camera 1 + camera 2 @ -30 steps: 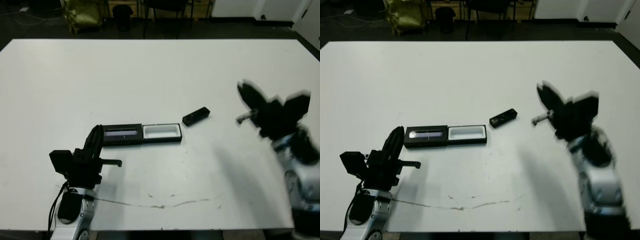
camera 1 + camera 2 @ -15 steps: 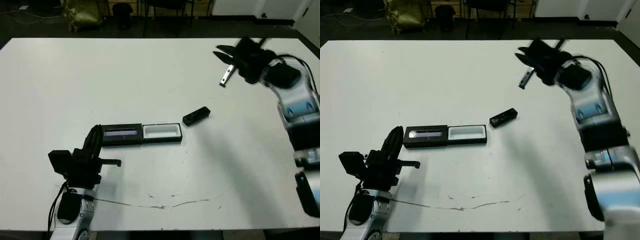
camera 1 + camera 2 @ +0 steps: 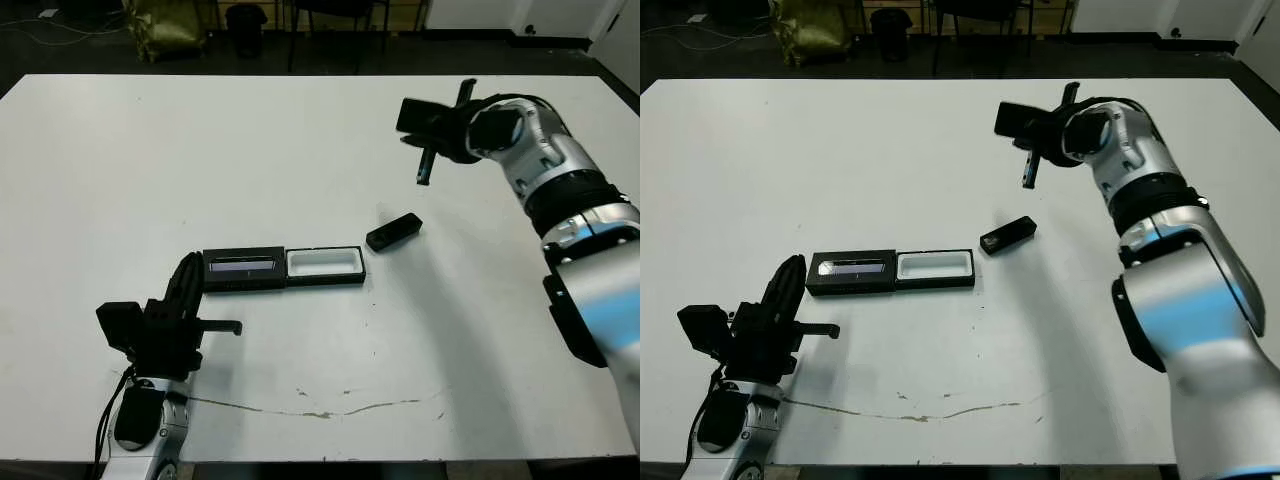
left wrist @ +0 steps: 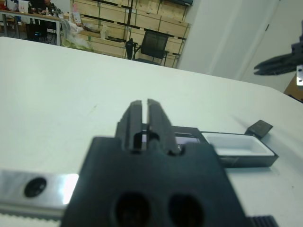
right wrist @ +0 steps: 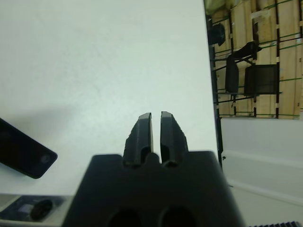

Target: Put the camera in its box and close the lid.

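The wide white table (image 3: 300,150) has much free surface on all sides of the objects, and its far edge borders a dark floor. The small slim black bar-shaped camera (image 3: 393,232) lies flat near the middle of the table, just beside the right end of the shallow black box tray with white lining (image 3: 324,265) but not touching it. Its long axis runs diagonally, the far end pointing away from the robot and to the right. The tray is open, and the flat black lid with a pale lilac strip (image 3: 243,268) lies joined to its left end, so both make one long line from left to right. The right gripper (image 3: 424,165) hangs above the table beyond the camera, its two black fingers pressed nearly together and holding nothing. The left gripper (image 3: 188,285) is low near the lid's left end, its fingers also almost closed and empty.
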Action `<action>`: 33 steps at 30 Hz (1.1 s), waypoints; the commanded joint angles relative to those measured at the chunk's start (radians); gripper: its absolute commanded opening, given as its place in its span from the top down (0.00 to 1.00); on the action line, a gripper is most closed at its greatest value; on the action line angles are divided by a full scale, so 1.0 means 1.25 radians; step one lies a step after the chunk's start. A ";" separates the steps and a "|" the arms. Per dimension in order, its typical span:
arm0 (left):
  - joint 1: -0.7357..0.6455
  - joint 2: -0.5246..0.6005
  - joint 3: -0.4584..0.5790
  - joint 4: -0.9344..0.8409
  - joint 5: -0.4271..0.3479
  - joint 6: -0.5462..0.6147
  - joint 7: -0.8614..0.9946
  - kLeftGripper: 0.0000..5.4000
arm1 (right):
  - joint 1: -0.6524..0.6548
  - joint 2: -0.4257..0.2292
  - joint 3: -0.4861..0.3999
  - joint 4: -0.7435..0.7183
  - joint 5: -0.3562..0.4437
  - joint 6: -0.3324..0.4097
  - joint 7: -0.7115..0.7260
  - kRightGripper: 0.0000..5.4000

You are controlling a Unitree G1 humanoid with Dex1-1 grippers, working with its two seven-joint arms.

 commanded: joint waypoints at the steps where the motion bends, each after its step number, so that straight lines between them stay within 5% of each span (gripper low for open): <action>1: 0.015 0.003 -0.002 0.002 0.005 0.017 0.005 1.00 | -0.018 0.024 0.005 0.031 -0.011 0.016 0.017 1.00; 26: 0.022 0.000 -0.014 -0.015 0.017 0.043 0.027 1.00 | 0.026 0.037 0.064 0.050 -0.090 0.008 0.045 1.00; 33: 0.018 0.002 -0.014 -0.002 0.022 0.019 0.021 1.00 | 0.048 0.044 0.044 0.065 -0.070 0.022 0.072 1.00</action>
